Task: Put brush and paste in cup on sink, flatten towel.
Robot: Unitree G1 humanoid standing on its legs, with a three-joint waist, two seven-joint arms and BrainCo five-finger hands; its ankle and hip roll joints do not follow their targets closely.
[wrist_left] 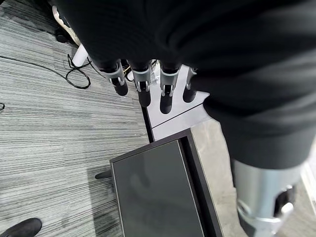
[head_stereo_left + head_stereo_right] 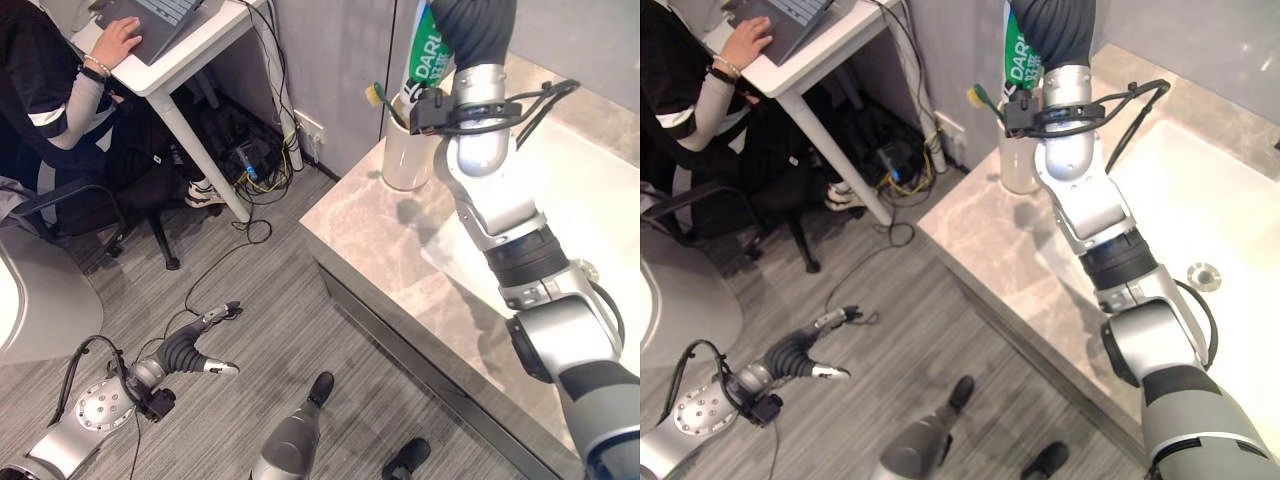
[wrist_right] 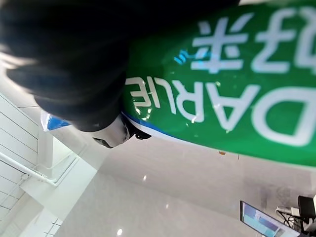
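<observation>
A white cup [image 2: 405, 155] stands at the far corner of the marble sink counter [image 2: 370, 230]. A toothbrush [image 2: 378, 97] with a green and yellow head leans out of it. My right hand [image 2: 470, 25] is raised above the cup and shut on a green toothpaste tube [image 2: 430, 50], whose lower end points down at the cup's mouth. The tube [image 3: 237, 98] lies right against the hand's dark cover in the right wrist view. My left hand [image 2: 190, 345] hangs low over the grey floor, fingers [image 1: 143, 84] straight, holding nothing.
A white basin [image 2: 1200, 210] with a drain [image 2: 1203, 275] lies right of the cup. A dark cabinet front [image 1: 153, 197] runs under the counter edge. A person sits at a white desk [image 2: 190, 50] with a laptop; cables [image 2: 260, 170] lie beneath it.
</observation>
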